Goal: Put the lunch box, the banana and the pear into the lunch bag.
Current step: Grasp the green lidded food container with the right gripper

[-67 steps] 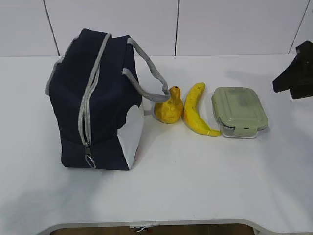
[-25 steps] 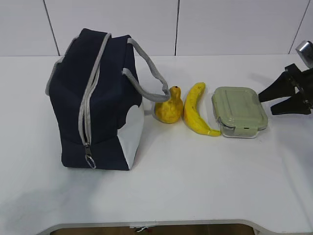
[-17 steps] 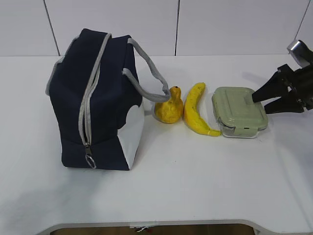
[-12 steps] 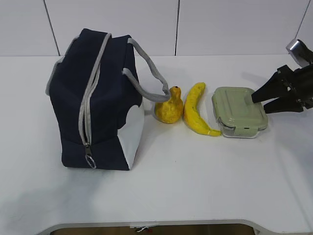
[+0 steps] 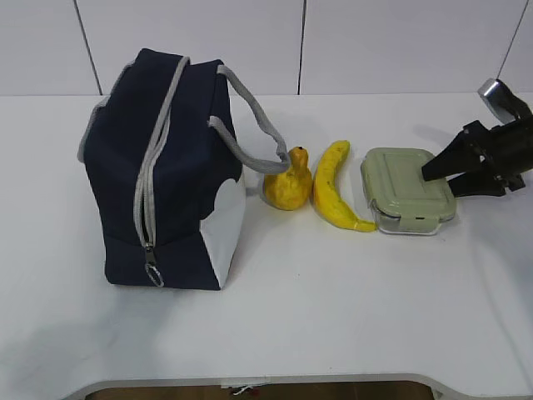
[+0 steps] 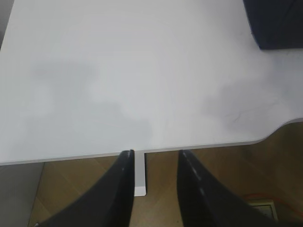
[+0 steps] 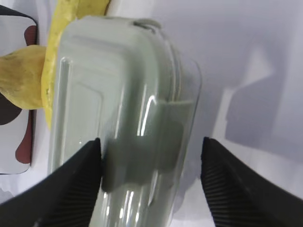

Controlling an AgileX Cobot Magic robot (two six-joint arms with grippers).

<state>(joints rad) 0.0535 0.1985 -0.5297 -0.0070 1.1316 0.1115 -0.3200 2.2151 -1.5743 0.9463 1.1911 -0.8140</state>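
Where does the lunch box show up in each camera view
Exterior view: lunch box right of centre on the table, rightmost of the row, the right gripper at its right end.
Left wrist view: not in it.
Right wrist view: lunch box fills the middle, between the open fingers.
Shared landmark: the banana alongside the box.

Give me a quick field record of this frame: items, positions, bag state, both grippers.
lunch bag: left on the table, zipper looks closed
pear: right of the bag, under its handle loop
banana: between pear and lunch box
lunch box: rightmost item, lid on, on the table
right gripper: open, at the lunch box's right end, fingers straddling it in the wrist view, not closed
left gripper: partly open, empty, over the table's edge
packed: nothing yet
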